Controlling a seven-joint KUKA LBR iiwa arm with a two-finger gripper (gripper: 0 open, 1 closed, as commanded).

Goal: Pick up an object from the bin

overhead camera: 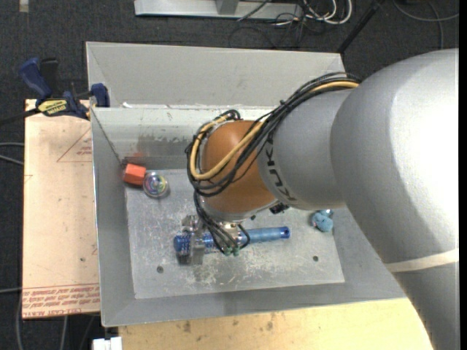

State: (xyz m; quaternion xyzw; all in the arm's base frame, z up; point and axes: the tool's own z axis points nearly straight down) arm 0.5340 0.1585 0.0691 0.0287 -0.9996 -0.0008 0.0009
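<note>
My gripper (195,238) is low over the bin floor at front centre, below the arm's orange cover. A small dark-blue thing (182,246) lies right at its left tip; whether it is gripped I cannot tell. A translucent blue tube (268,233) lies flat just right of the gripper, its left end hidden under the gripper body.
An orange block (134,174) and a clear, glittery ball (155,185) sit together by the bin's left wall. A small pale-blue lump (322,221) lies at the right, near the arm. The thick arm covers the bin's right and back.
</note>
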